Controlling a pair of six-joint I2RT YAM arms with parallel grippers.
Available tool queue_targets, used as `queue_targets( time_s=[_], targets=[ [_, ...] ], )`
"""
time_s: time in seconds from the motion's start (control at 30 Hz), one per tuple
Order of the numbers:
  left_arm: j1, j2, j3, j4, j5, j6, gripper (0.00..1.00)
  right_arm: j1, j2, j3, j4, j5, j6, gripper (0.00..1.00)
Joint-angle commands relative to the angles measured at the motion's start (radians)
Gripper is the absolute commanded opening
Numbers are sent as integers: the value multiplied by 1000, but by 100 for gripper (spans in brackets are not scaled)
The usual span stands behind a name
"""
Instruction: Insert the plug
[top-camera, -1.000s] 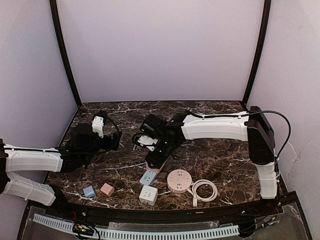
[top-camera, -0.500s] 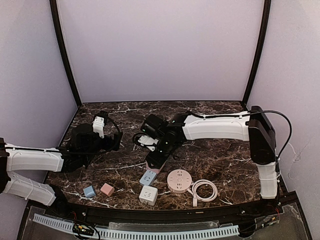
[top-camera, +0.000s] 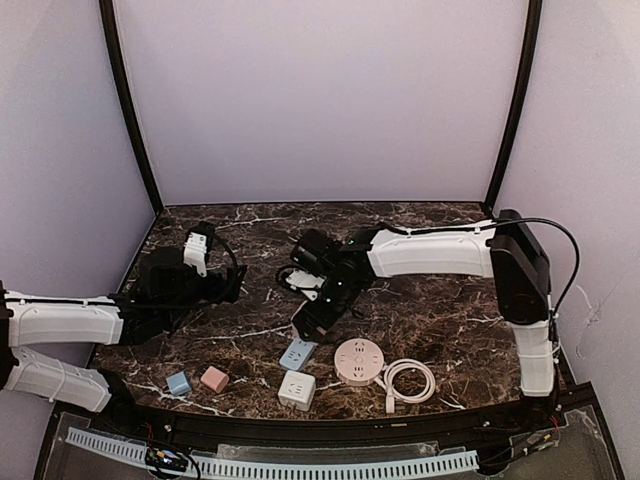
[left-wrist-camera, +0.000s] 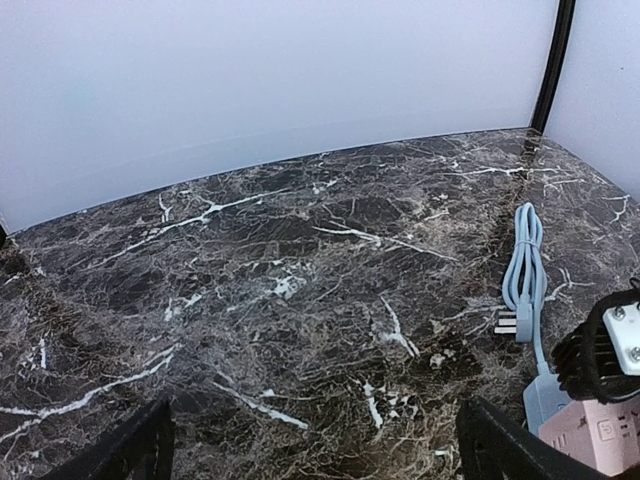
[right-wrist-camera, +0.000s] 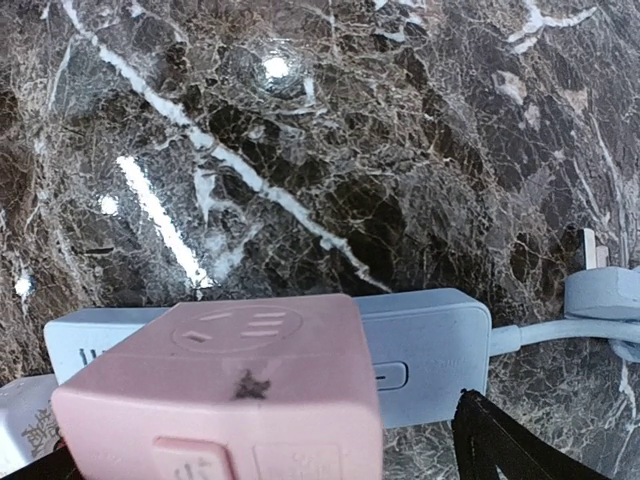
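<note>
Marble table (top-camera: 420, 310); pink adapter (right-wrist-camera: 225, 395) cropped.

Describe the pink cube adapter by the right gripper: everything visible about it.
The pink cube adapter looks like matte plastic with rounded edges. Its top face carries a round recessed outlet with slots, and a small dark scuff sits near its front edge. It rests against the blue power strip, covering part of it; whether it is plugged in cannot be told. The right gripper is over it, with one dark fingertip beside it.
</note>
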Motion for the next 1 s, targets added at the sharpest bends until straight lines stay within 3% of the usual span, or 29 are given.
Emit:
queue_targets(
  time_s=[0.0, 0.23, 0.6, 0.8, 0.97],
  targets=[
    [4, -49, 7, -76, 37, -39, 99, -6, -97, -20, 14, -22, 21, 99],
    [2, -75, 33, -180, 124, -116, 100, -31, -242, -93, 71, -28, 36, 99],
    [-26, -51, 175, -397, 383, -198, 100, -129, -476, -356, 198, 172, 157, 99],
    [-140, 34, 341, -613, 356, -214, 100, -152, -560, -434, 213, 300, 227, 99],
    [-224, 141, 442, -695, 346, -189, 100, -158, -615, -480, 232, 356, 260, 98]
  ],
)
